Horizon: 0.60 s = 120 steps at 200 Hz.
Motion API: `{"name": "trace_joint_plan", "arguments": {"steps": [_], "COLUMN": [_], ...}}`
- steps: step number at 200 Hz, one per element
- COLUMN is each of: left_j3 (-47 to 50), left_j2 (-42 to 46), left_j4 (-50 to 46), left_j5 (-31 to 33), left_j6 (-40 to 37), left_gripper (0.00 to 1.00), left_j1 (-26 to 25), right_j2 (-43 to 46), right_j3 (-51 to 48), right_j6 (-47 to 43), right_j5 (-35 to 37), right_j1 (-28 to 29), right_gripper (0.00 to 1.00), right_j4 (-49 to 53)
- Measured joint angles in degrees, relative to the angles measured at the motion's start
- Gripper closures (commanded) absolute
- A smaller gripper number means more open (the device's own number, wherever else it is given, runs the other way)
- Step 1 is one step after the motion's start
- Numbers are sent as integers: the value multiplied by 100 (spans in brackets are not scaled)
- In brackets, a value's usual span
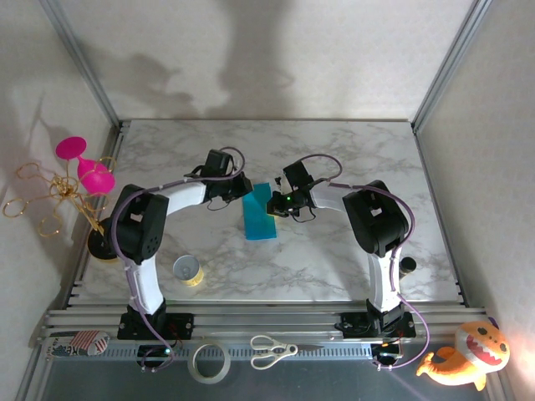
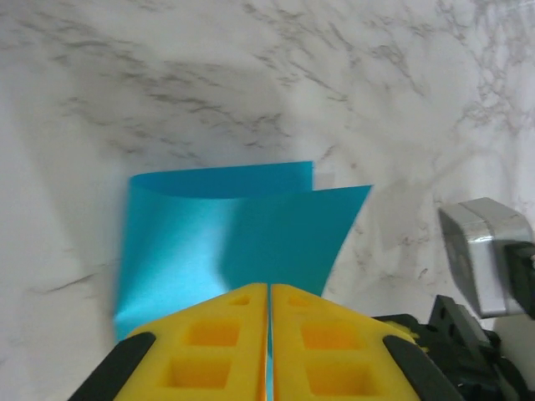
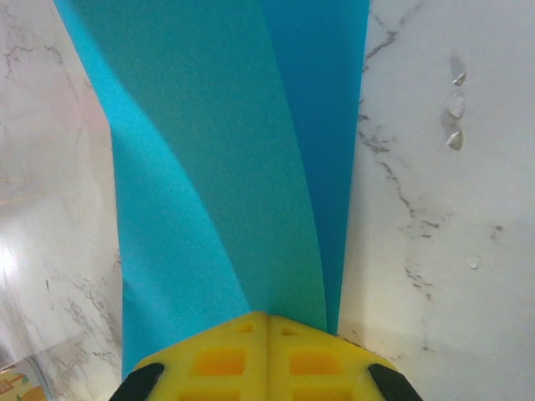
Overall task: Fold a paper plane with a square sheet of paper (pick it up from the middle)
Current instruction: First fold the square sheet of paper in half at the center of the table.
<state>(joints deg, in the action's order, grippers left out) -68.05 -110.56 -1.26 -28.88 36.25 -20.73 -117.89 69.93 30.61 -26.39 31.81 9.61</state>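
Observation:
The square sheet of paper [image 1: 259, 215] is teal-blue and bent over on itself, standing up off the marble table between both arms. My left gripper [image 1: 237, 190] is near its far left edge, not holding it; in the left wrist view the paper [image 2: 242, 230] runs behind the slightly open yellow pads [image 2: 209, 342]. My right gripper [image 1: 273, 205] holds the right edge. In the right wrist view the curved paper [image 3: 217, 159] enters the closed yellow pads [image 3: 226, 359]. No paper plane shape is formed.
A can with a yellow label stands near the left arm's base. Scissors [image 1: 272, 351] and a clear tape ring [image 1: 210, 362] rest on the front rail. Pink and gold ornaments [image 1: 79, 180] stand at the left wall. An orange plush toy [image 1: 468, 355] sits at the front right.

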Motion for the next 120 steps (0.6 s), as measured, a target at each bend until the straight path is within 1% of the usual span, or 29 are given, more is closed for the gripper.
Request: {"name": "trace_joint_plan", "arguments": {"steps": [33, 60, 70, 81, 108, 120], "left_j3": [-369, -636, -721, -857, -1257, -1451], "left_j2": [-479, -848, -909, -933, -1108, -1156], "left_j4": [-48, -404, -503, -649, -1001, -1185], "left_j5": [55, 439, 424, 566, 833, 1051], "left_j6": [-11, -219, -295, -413, -708, -861], "left_gripper": [90, 90, 90, 90, 90, 89], "left_j1": [-7, 46, 94, 114, 337, 466], "right_j2": [2, 2, 2, 4, 31, 39], "right_j3": [0, 0, 0, 4, 4, 2], "right_j6": [-22, -90, -116, -144, -151, -151], "right_j5": [0, 26, 48, 79, 125, 153], "right_j1": [0, 2, 7, 7, 11, 11], "right_gripper": [100, 100, 100, 100, 100, 100], "right_j4": [4, 13, 11, 11, 11, 11]}}
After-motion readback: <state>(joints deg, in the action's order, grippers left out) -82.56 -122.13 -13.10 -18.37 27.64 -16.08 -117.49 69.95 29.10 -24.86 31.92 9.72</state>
